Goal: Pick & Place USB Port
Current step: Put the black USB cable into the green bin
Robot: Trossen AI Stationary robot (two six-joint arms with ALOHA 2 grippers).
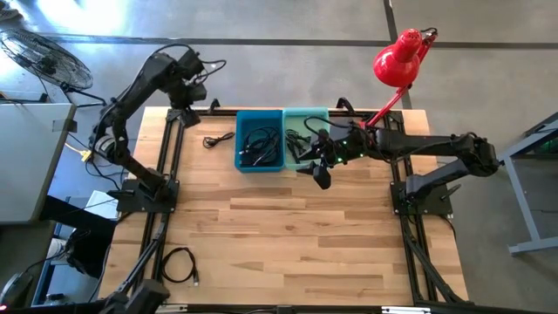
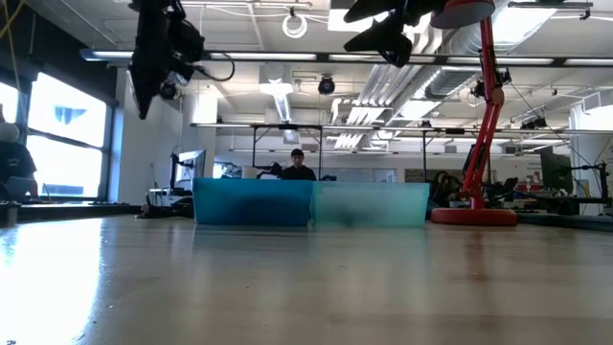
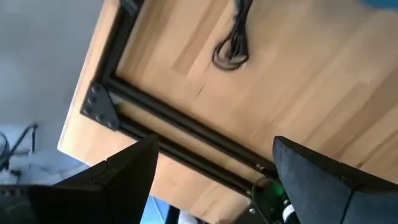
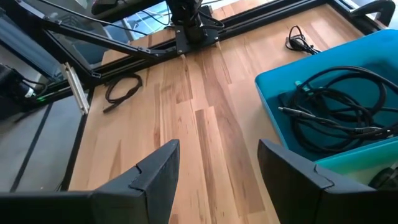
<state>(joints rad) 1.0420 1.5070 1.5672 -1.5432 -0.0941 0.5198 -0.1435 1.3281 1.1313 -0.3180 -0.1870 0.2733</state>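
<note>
A blue bin (image 1: 260, 139) with several black cables in it and a teal bin (image 1: 305, 135) stand side by side at the table's far middle. A coiled black cable (image 1: 215, 139) lies left of the blue bin, another (image 1: 178, 264) near the front left. My right gripper (image 1: 319, 171) is open and empty, raised just near of the teal bin; its wrist view shows the blue bin (image 4: 336, 118) with its cables (image 4: 339, 115). My left gripper (image 3: 214, 168) is open and empty, raised over the table's far left corner.
A red desk lamp (image 1: 397, 61) stands at the far right corner. Black frame rails (image 1: 166, 166) run along the table's left and right sides. The wooden top (image 1: 288, 235) lies bare in its middle and near part. A person (image 2: 297, 165) sits beyond the table.
</note>
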